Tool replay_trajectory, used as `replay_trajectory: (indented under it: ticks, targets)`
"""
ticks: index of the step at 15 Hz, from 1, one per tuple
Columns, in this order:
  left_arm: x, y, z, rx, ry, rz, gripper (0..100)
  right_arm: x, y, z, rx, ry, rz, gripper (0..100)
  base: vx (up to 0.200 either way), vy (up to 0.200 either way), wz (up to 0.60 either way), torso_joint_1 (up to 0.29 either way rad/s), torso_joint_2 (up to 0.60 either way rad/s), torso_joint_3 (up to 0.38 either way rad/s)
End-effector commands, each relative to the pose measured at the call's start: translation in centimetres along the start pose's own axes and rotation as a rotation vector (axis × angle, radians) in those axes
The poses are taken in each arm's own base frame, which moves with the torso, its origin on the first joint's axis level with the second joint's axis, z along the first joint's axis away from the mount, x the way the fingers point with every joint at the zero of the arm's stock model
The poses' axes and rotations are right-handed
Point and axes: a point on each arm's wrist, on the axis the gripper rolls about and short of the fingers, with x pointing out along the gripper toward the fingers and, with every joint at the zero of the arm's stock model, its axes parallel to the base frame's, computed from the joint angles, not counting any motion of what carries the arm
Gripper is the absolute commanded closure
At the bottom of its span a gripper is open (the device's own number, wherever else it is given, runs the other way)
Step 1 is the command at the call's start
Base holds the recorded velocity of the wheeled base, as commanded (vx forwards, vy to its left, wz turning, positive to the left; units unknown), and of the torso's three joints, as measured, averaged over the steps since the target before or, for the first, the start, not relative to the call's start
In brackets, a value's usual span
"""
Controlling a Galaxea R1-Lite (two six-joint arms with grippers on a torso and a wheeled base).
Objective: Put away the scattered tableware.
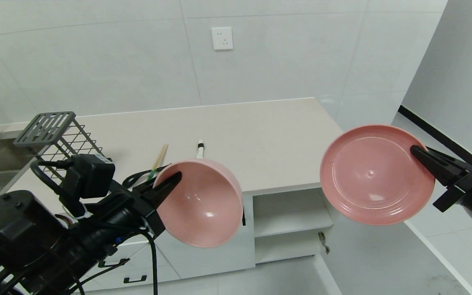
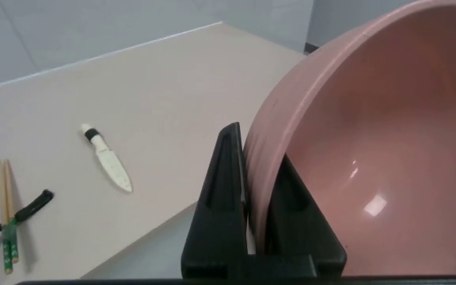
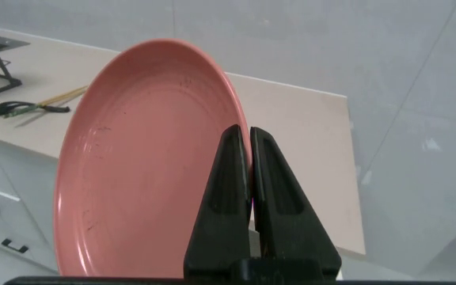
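Pale beige countertop (image 1: 268,131), open floor beyond its right end. The left gripper (image 1: 170,182) clamps the tilted glossy pink bowl (image 1: 203,205) by its rim, half hiding a small cream knife (image 1: 200,148); the left wrist view shows the knife whole, near wooden chopsticks (image 2: 8,214). The right gripper (image 1: 420,153) pinches the rim of the round pink plate (image 1: 371,176), clear of the counter.

A glossy pink round bowl (image 1: 203,205) hangs tipped on its side, its rim pinched in the left claw (image 1: 176,176), one finger inside the hollow and one outside. A shallow pink round plate (image 1: 371,176) stands almost on edge, its rim nipped by the right claw (image 1: 414,149). Beyond the left claw, flat on the worktop (image 1: 260,135), lie a pair of pale wooden chopsticks (image 1: 160,157) with green ends, a black-handled utensil (image 1: 137,176) just beside them, and a small white knife with a black band (image 1: 200,148) a little apart.
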Motion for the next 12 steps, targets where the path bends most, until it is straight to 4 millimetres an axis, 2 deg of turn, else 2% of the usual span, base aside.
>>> replay_trajectory:
  ticks: [1,5,8,11,12]
  targets:
    - [0.04,0.01,-0.15,-0.001,0.007,0.001,100,0.01,0.0,-0.06,0.001,0.003,0.0,100,0.0,0.0,0.0,0.0,0.0,0.0]
    - [-0.01,-0.01,-0.31,-0.003,0.014,-0.001,100,0.01,0.0,-0.06,0.001,0.003,0.0,100,0.0,0.0,0.0,-0.018,0.03,0.019]
    - [-0.02,-0.01,-0.37,-0.003,0.017,-0.001,100,0.01,0.0,-0.06,0.001,0.003,0.0,100,0.0,0.0,0.0,-0.136,0.28,0.134]
    - [0.0,-0.01,-0.41,-0.004,0.019,-0.001,100,-0.01,0.0,-0.02,0.0,0.002,0.0,100,0.0,0.0,-0.6,-0.116,0.23,0.111]
    - [0.0,-0.01,-0.41,-0.004,0.019,-0.001,100,0.01,0.02,0.04,0.001,-0.002,0.001,100,0.0,0.0,0.0,-0.183,0.36,0.173]
